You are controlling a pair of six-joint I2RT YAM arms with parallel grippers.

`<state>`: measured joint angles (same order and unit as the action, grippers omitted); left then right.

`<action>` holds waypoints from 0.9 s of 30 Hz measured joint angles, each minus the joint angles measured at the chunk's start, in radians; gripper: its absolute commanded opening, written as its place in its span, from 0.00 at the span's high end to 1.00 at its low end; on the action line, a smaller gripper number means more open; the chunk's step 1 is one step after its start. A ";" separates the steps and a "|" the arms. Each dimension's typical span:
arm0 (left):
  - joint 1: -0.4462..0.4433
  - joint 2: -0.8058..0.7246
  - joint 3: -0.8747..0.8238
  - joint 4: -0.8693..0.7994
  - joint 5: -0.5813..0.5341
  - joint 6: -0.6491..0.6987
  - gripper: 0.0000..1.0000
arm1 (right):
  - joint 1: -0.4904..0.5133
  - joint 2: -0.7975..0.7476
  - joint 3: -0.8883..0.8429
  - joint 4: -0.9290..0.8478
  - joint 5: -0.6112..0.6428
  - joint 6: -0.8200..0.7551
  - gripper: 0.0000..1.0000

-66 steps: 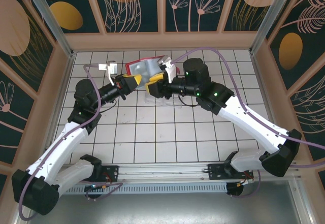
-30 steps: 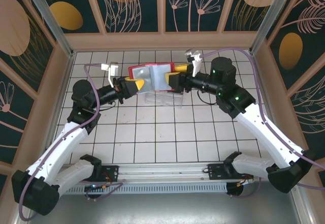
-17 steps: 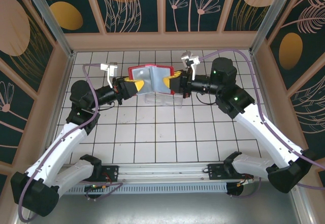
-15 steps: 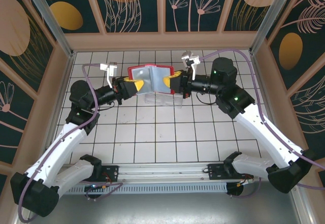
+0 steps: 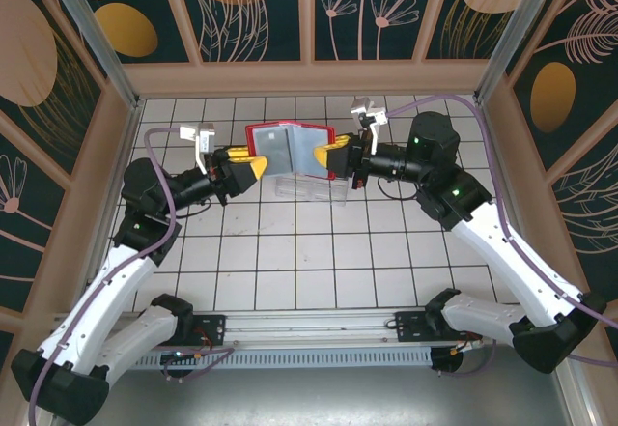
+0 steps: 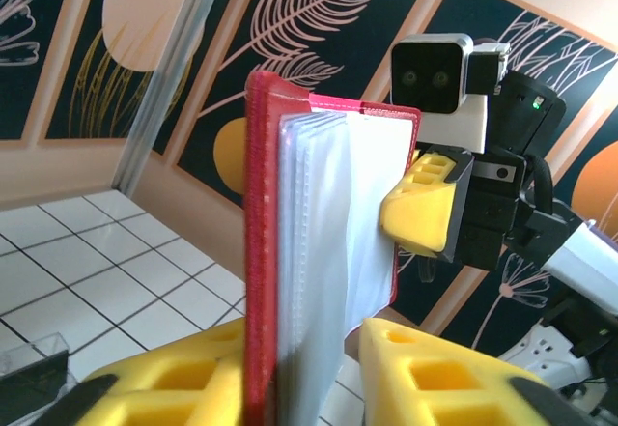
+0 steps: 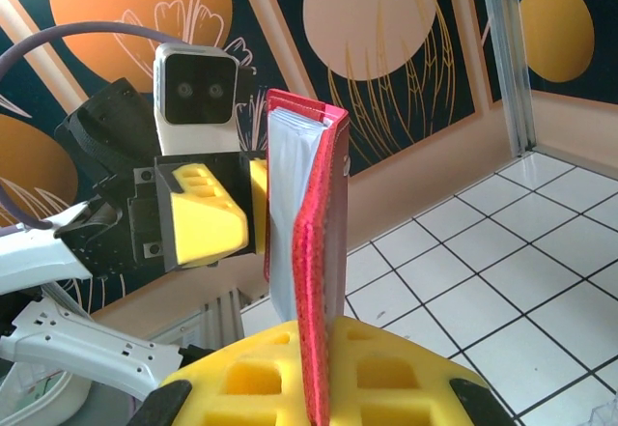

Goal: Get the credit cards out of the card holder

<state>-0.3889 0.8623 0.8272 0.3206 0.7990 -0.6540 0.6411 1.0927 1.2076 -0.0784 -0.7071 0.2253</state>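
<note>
Starting from the near edge, the white tiled bench point(image 5: 290, 262) runs back to a clear rectangular plastic tray point(image 5: 309, 189) lying flat near its far side. Above the far edge of that tray, clear of the bench, hangs the small red folding card holder point(image 5: 290, 146), spread open with its greyish inner sleeves facing up and toward the near side. The right tool point(image 5: 328, 158) comes in over the tray's right far corner, and its yellow fingers are pressed together on the right red flap of the card holder point(image 7: 323, 252), which stands upright out of the right tool point(image 7: 319, 349) in its wrist view. The left tool point(image 5: 253, 165) sits over the tray's left far corner. In its wrist view the yellow fingers flank the left flap point(image 6: 261, 233) and sleeves, but I cannot tell whether the left tool point(image 6: 299, 349) is pinching them. A grey card can be picked out among the sleeves.
</note>
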 measured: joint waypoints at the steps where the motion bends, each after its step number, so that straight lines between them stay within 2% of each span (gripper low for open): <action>1: 0.000 0.000 0.000 -0.005 -0.004 0.005 0.78 | 0.000 0.000 0.000 0.000 -0.002 0.002 1.00; 4: 0.000 0.000 0.000 -0.019 -0.020 0.019 0.83 | 0.000 -0.002 0.000 0.000 -0.005 0.007 1.00; 7: 0.000 0.004 0.005 -0.036 -0.029 0.032 0.84 | 0.000 -0.002 0.000 0.001 -0.018 0.018 1.00; 13: 0.000 0.047 0.024 -0.031 -0.024 0.040 0.72 | 0.000 -0.002 -0.008 0.037 -0.056 0.044 1.00; 20: 0.000 0.129 0.034 0.048 0.017 -0.005 0.68 | 0.003 -0.002 -0.013 0.055 -0.072 0.062 1.00; 27: -0.003 0.149 0.043 0.119 0.058 -0.043 0.63 | 0.016 -0.002 -0.013 0.075 -0.074 0.069 1.00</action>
<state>-0.3920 1.0111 0.8703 0.4397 0.8574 -0.6975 0.6571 1.0912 1.1950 -0.0032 -0.7807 0.2947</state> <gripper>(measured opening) 0.357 0.077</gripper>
